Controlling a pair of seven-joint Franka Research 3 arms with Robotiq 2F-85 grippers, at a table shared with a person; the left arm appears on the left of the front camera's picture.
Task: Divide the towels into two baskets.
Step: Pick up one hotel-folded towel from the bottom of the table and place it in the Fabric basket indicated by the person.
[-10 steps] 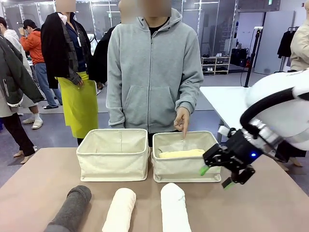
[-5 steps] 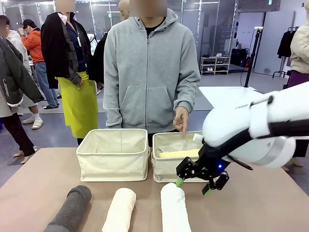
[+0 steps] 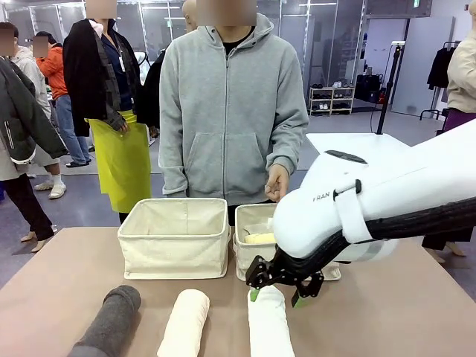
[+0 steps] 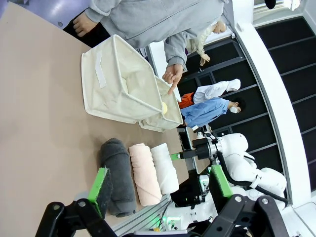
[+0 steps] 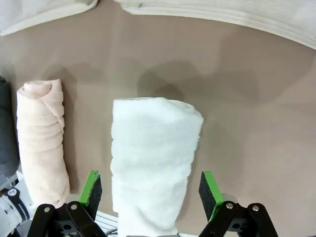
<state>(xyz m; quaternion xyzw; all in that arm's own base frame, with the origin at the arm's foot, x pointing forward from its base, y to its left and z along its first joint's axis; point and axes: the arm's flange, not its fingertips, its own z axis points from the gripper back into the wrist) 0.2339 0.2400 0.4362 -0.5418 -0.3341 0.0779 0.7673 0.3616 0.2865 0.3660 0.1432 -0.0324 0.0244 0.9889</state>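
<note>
Three rolled towels lie in a row at the table's near edge: dark grey (image 3: 111,320), pale pink (image 3: 184,323) and white (image 3: 269,323). The pale yellow towel (image 3: 260,238) rests inside the right basket (image 3: 251,256); the left basket (image 3: 175,236) holds nothing that I can see. My right gripper (image 3: 275,296) hovers open just above the far end of the white towel (image 5: 153,158), one green pad on each side, not touching it. In its own wrist view my left gripper (image 4: 160,182) is open and holds nothing, well back from the towels (image 4: 144,173).
A person in a grey hoodie stands behind the baskets, one hand (image 3: 277,182) held above the right basket's far rim. Bare brown table (image 3: 67,282) spreads to the left and right of the towels. Other people stand farther back.
My right arm swung left and down, from beside the right basket to over the white towel. The person's pointing finger lifted away from the right basket.
</note>
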